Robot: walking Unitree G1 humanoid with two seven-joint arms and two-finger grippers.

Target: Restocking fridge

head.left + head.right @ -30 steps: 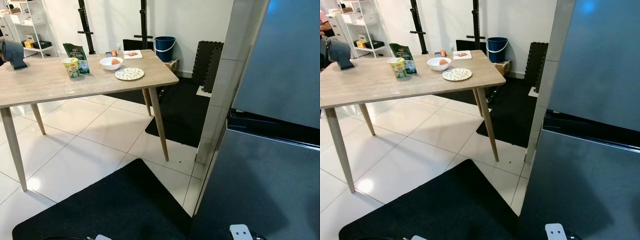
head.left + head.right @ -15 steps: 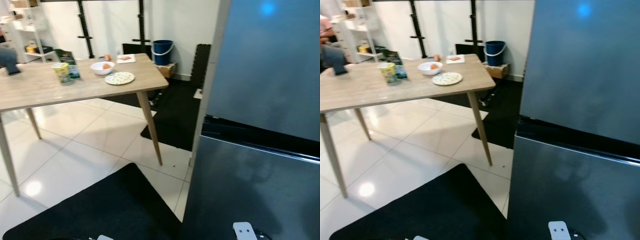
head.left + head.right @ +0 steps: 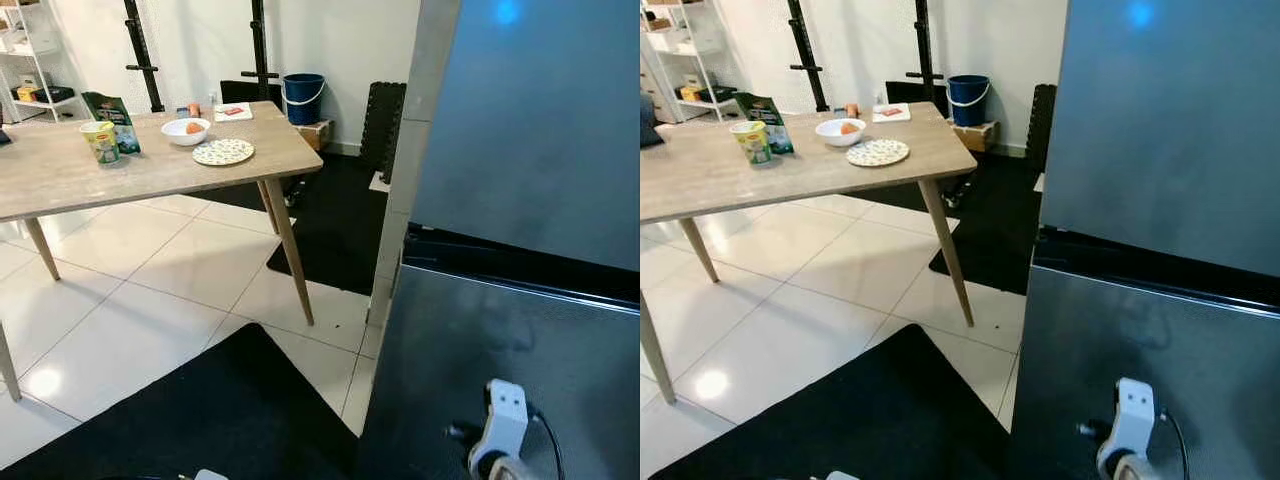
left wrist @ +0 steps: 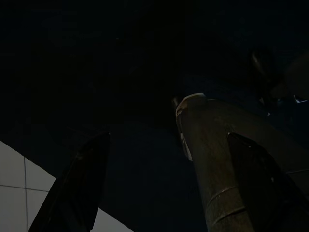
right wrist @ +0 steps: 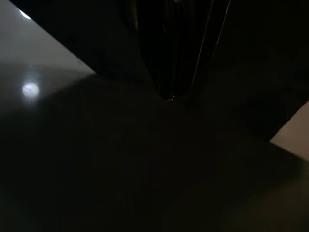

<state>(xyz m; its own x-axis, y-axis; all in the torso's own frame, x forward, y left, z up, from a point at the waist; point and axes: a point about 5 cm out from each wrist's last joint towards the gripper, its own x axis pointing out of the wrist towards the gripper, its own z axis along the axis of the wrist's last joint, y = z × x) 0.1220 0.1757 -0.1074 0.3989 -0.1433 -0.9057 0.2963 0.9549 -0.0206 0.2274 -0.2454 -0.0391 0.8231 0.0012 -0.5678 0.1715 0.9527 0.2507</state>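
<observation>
We stand before a tall dark-grey fridge (image 3: pixel 520 170), both its doors shut, the seam between upper and lower door running across at mid height. Low in front of the lower door our right arm (image 3: pixel 498 430) shows its white wrist piece and a black cable; the right hand (image 5: pixel 171 53) appears in its wrist view as a dark, narrow shape in which we cannot tell whether the fingers are parted or closed. The left hand (image 4: pixel 164 183) hangs in shadow above the black floor mat (image 3: pixel 230 410) and white tiles, its two black fingers (image 4: pixel 77 188) spread apart and holding nothing. To our left, a wooden tabletop (image 3: pixel 150 160) carries the groceries: near its far right corner a patterned plate (image 3: pixel 223 152), a white bowl (image 3: pixel 186 131) with something orange in it, then a yellow cup (image 3: pixel 101 141) and a dark green bag (image 3: pixel 110 118) toward the far edge. A blue bucket (image 3: pixel 302 98) sits by the back wall.
</observation>
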